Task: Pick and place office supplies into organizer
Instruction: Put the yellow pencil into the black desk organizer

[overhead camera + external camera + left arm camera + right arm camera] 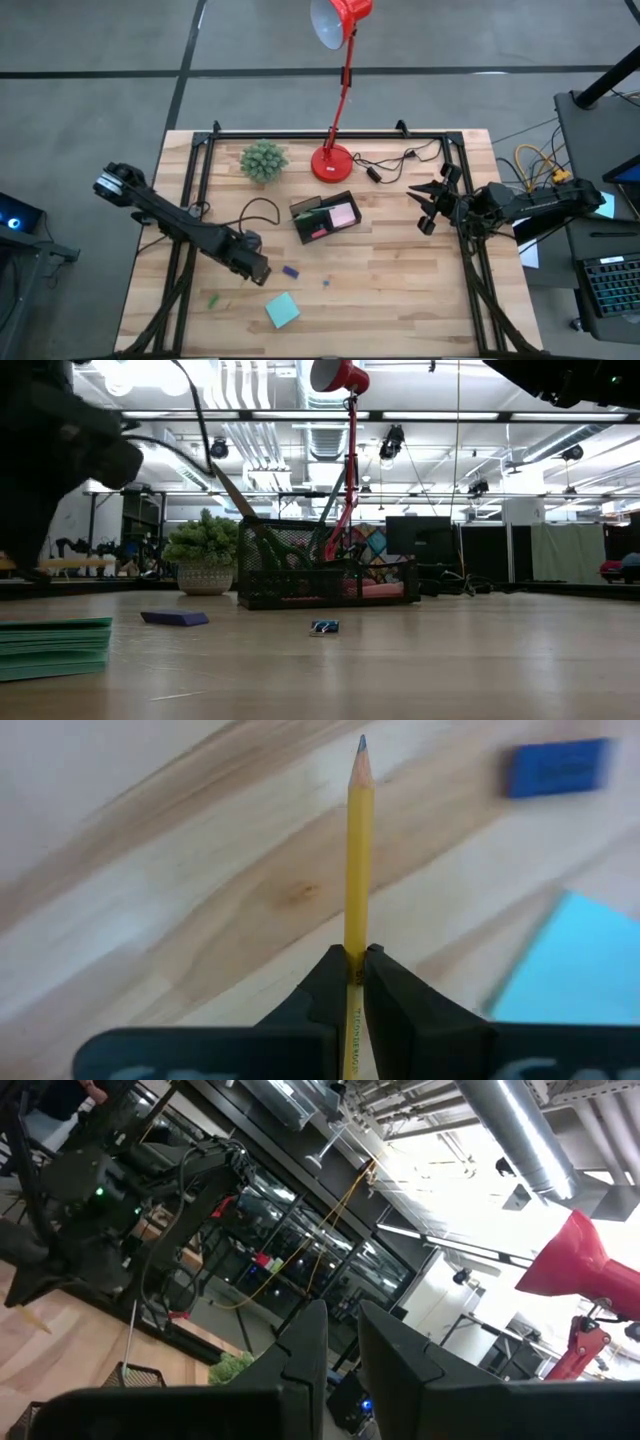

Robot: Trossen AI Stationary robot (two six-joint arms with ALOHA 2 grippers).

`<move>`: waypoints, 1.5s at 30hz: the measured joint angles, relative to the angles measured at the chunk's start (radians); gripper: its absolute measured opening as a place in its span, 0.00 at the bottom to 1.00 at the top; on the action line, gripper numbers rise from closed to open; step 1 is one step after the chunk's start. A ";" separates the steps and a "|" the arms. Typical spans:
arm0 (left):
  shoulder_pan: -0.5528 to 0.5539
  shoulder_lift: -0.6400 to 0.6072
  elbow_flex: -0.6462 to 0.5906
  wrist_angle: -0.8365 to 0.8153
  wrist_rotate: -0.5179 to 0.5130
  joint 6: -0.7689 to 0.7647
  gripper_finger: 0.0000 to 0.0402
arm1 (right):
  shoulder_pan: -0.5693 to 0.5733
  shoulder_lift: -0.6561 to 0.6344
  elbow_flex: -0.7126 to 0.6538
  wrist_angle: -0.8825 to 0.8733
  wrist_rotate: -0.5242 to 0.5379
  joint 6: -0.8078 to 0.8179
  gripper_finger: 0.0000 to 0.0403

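1. Left gripper (262, 273), lower left of the desk (400, 290), has its fingers clamped on the pencil (358, 850); the thin grip may let it swivel.
2. Organizer (325, 217) sits mid-desk; a tilted pencil could catch its wall.
3. Right gripper (425, 205) waits at right, fingers slightly apart.

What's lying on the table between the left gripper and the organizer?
In the high view, only bare wood separates the left gripper from the organizer; the purple eraser sits just below that line.

A grey concrete floor (90, 40) surrounds the pale wooden bench (400, 290). Overhead, silver air ducts (262, 400) and long strip lights (400, 415) run across the ceiling. Far back, a dark monitor (420, 540) sits in the workshop. On the right, a keyboard (610, 285) rests on a side desk.
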 joint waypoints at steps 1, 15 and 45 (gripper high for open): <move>0.000 -0.004 0.000 0.024 -0.019 0.025 0.02 | 0.000 0.000 0.000 0.000 0.000 0.000 0.13; 0.015 -0.018 0.001 0.665 -0.182 0.902 0.01 | 0.000 0.000 0.000 0.001 0.000 0.000 0.13; 0.276 -0.008 -0.021 1.054 -0.772 1.593 0.01 | 0.000 0.000 0.000 0.007 0.000 0.003 0.13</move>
